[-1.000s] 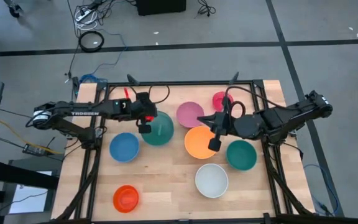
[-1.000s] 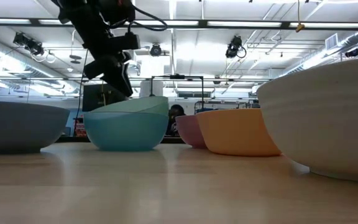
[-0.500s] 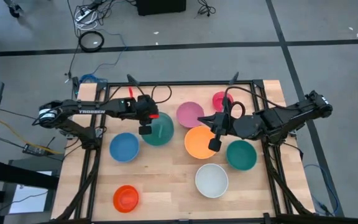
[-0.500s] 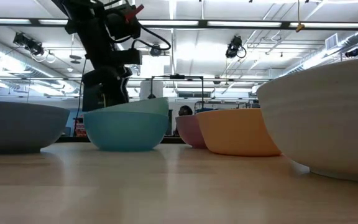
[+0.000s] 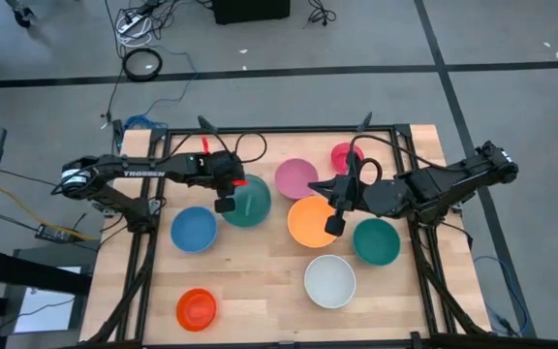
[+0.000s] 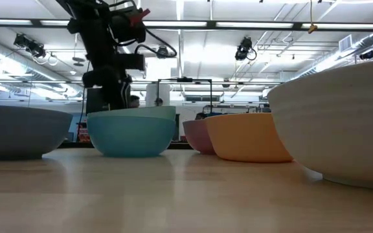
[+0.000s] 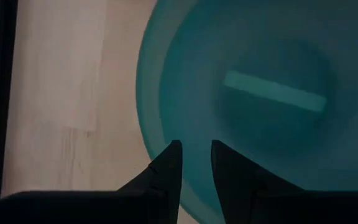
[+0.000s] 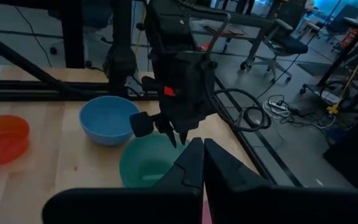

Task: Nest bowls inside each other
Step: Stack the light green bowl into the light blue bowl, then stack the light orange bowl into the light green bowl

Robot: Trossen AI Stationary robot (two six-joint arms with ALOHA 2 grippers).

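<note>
A green bowl (image 5: 252, 202) sits nested in a light blue bowl (image 6: 131, 137) left of the table's middle, its rim (image 6: 149, 111) nearly level. My left gripper (image 5: 225, 205) points steeply down over the green bowl's left side. Its fingers stand a narrow gap apart (image 7: 195, 146) above the bowl's inner wall (image 7: 272, 112). My right gripper (image 5: 334, 226) is shut and held high over the right edge of the orange bowl (image 5: 308, 221), with nothing in it (image 8: 202, 146). My left gripper has its fingertips (image 7: 174, 149) low at the green bowl's left rim (image 7: 151, 118), coming from above and slanting inward. I cannot tell whether they touch the bowl; in the low view the rim hides the tips.
Single bowls stand around: blue (image 5: 193, 229) near left, pink (image 5: 296, 177) and magenta (image 5: 347, 155) at the far side, teal (image 5: 376, 242) right, white (image 5: 329, 281) near middle, red-orange (image 5: 196, 308) near left. Black frame rails (image 5: 143, 262) border the table.
My left gripper has sunk over the green bowl's left side, and has tipped more upright. The green bowl, which lay tilted with its right rim raised, now lies almost level in the light blue bowl.
</note>
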